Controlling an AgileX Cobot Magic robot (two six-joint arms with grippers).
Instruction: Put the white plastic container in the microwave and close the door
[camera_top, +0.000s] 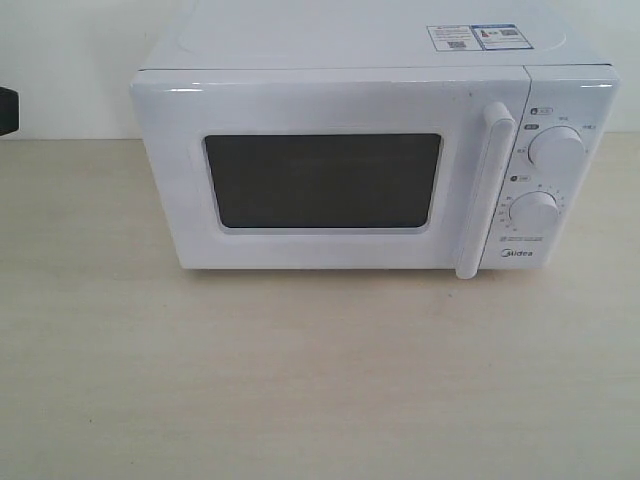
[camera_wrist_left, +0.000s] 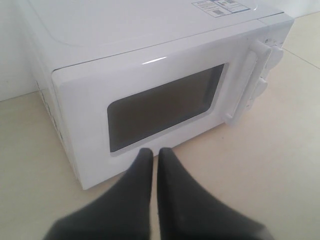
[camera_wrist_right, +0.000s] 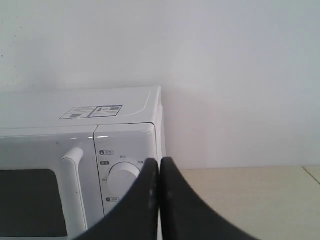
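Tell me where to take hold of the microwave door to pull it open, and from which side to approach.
Grip the upright bar handle at the right edge of the door, beside the dials. It stands off the door face, so a hand can probably close across it. Come from the front; the right hand, now shut, looks nearest and must open first.

Ext head-on; wrist cams near microwave (camera_top: 370, 170)

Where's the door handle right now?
Exterior view: the handle stands upright at the right edge of the shut door, between the dark window and the dials.
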